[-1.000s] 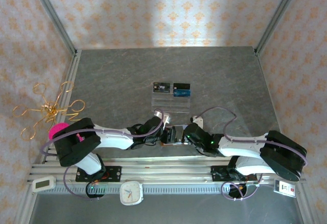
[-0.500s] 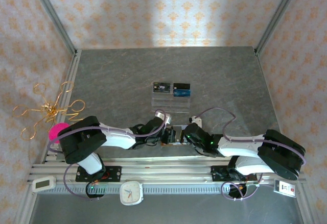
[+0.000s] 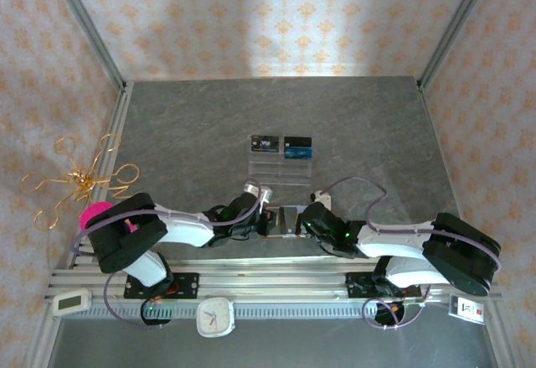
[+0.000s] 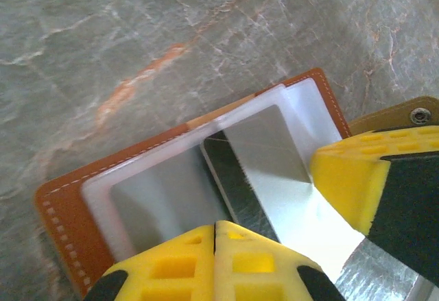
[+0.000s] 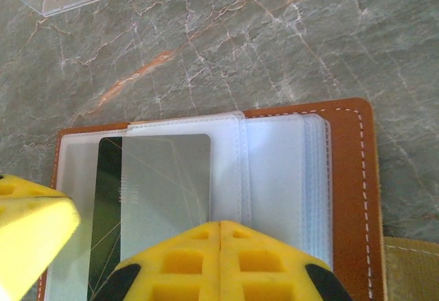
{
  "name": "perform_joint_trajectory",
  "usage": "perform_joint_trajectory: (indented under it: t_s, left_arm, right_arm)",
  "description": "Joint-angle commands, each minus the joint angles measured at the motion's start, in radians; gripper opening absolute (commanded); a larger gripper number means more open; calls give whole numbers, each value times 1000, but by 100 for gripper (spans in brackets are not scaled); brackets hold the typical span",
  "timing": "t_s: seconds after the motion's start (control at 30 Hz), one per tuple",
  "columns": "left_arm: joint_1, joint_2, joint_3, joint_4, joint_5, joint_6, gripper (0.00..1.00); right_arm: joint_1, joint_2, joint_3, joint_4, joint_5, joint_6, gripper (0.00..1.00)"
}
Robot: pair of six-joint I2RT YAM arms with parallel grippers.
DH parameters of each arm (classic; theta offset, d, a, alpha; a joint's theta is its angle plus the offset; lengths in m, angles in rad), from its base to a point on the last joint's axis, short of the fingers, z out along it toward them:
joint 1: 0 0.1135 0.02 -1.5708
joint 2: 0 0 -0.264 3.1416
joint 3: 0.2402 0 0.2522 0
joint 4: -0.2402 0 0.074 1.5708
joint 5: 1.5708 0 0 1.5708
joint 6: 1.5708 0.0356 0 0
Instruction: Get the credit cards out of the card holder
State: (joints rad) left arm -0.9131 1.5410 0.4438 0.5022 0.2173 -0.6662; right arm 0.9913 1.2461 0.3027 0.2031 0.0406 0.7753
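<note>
- The left gripper (image 4: 215, 243), at the left end of the card holder (image 5: 351, 177), has just brought its fingers fully together. Whether they pinch a card edge cannot be told.
- The right gripper (image 5: 219, 239), fingers closed, sits at the holder's near edge, seemingly pinning it.
- In the open holder a grey card (image 5: 164, 191) with a dark stripe lies among the pale sleeves, likely the next one out.
- Beyond the holder, the acrylic rack (image 3: 280, 169) already carries three cards (image 3: 265, 143).

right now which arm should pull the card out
Left, probably: left pincer sits shut at the exposed end of the grey dark-striped plastic card, while right pincer rests on the brown leather card holder.
</note>
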Motion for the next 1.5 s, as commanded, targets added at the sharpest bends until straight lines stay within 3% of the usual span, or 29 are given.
perform_joint_trajectory:
  t_s: [0.0, 0.1, 0.27, 0.37, 0.77, 1.23, 1.47]
  left_arm:
    - [7, -22, -31, 73, 35, -22, 0]
    - [8, 3, -23, 102, 74, -26, 0]
    - [8, -21, -37, 120, 67, -45, 28]
    - [8, -56, -51, 129, 55, -58, 33]
    - [40, -52, -35, 127, 110, -162, 37]
    - [49, 45, 2, 121, 147, -168, 35]
    - [51, 100, 22, 149, 186, -173, 27]
  right_arm:
    - [-3, -1, -28, -50, 24, 12, 0]
    - [-3, 12, -22, -43, 16, 5, 0]
    - [-3, 28, -22, -27, 9, 1, 0]
    - [-4, 38, -23, -14, 1, 2, 0]
    - [-4, 32, -28, -2, -5, -5, 0]
    - [-9, 64, -49, 74, -71, -12, 0]
    - [-17, 101, -42, 59, -96, -20, 0]
